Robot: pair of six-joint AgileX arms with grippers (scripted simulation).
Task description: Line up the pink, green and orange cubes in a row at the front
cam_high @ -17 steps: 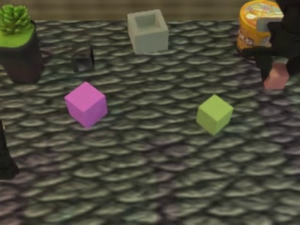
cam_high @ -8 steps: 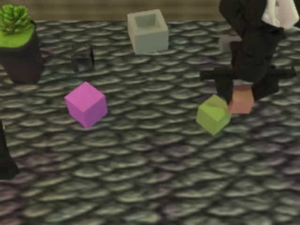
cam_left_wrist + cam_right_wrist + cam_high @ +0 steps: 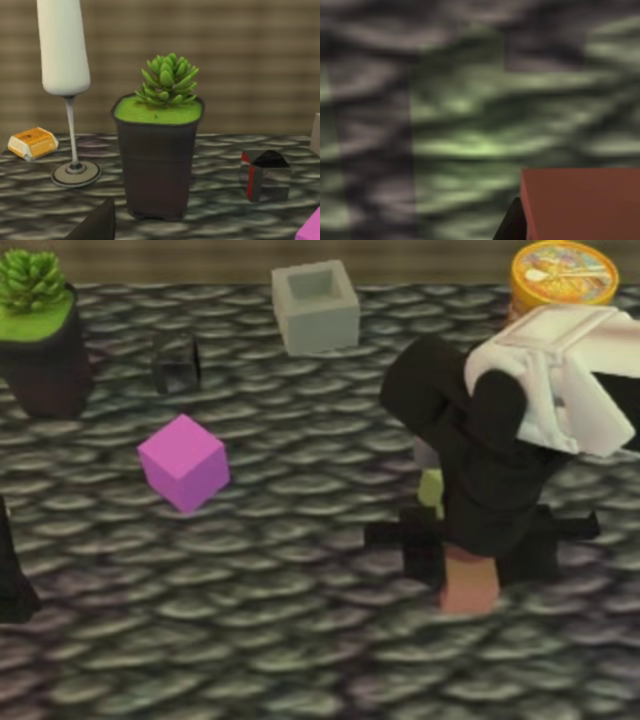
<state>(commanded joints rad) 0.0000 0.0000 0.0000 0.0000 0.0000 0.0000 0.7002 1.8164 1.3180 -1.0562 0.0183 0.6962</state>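
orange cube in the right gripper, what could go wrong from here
The right gripper holds the orange cube close in front of the green cube, which the arm mostly hides from above; lowering or backing out might knock it. Only a corner of the orange cube shows in the right wrist view, so it may land crooked.

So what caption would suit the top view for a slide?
Right tool carries the orange cube forward past the mostly hidden green cube; the pink cube waits at left.

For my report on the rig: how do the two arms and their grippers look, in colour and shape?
The right arm is bulky and matte black, with a boxy white segment near the wrist. The right gripper is black, on a flat crossbar. Of the left arm, only a black sliver shows at the table's left edge.
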